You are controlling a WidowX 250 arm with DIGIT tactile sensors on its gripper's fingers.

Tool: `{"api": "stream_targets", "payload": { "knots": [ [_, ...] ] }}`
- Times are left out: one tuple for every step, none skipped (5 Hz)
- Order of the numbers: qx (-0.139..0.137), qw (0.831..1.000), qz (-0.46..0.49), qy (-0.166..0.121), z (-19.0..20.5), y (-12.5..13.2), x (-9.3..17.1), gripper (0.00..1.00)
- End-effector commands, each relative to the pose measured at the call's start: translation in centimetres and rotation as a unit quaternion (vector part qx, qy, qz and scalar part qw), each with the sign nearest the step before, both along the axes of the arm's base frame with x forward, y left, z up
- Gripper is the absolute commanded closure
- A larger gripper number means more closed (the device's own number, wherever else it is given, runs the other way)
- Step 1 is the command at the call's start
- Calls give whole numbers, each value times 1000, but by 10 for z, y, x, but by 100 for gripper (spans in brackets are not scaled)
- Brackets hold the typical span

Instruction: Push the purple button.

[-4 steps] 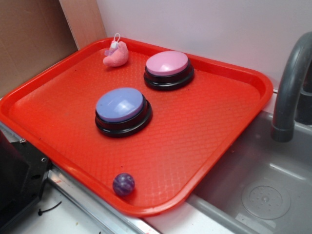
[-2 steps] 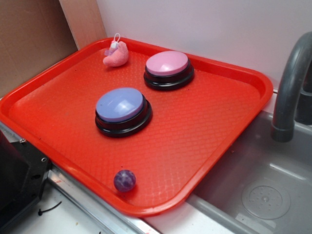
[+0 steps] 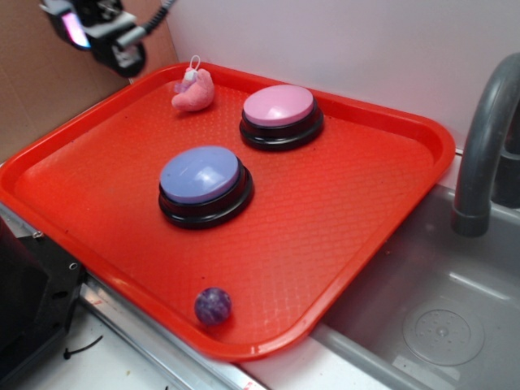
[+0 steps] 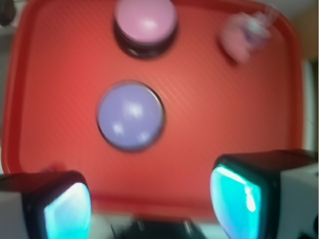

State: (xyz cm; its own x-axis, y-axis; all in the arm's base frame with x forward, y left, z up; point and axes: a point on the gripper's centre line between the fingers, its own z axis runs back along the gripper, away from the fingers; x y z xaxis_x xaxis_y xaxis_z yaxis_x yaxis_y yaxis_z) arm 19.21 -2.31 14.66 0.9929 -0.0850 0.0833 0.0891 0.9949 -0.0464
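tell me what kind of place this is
Probably a toy kitchen set used as a robot test bench: a grey sink with a faucet, and beside it a red tray holding a purple button.

Purple button point(image 3: 201, 174): round lavender-blue dome on a black circular base (blurred in the wrist view point(image 4: 130, 115))
Pose: upright, flat on its base
Place: near the middle of the red tray point(image 3: 349, 203), nothing touching its top
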Motion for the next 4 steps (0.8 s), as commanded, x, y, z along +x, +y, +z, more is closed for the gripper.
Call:
{"api": "stream_targets", "payload": {
  "knots": [
    [22, 999, -42, -17, -46, -20, 35, 0],
    [5, 998, -63, -19, -63, -27, 34, 0],
    [-17, 998, -56, -27, -79, -15, 29, 0],
    [-4, 999, -53, -7, -89, -11, 30, 0]
  ]
}}
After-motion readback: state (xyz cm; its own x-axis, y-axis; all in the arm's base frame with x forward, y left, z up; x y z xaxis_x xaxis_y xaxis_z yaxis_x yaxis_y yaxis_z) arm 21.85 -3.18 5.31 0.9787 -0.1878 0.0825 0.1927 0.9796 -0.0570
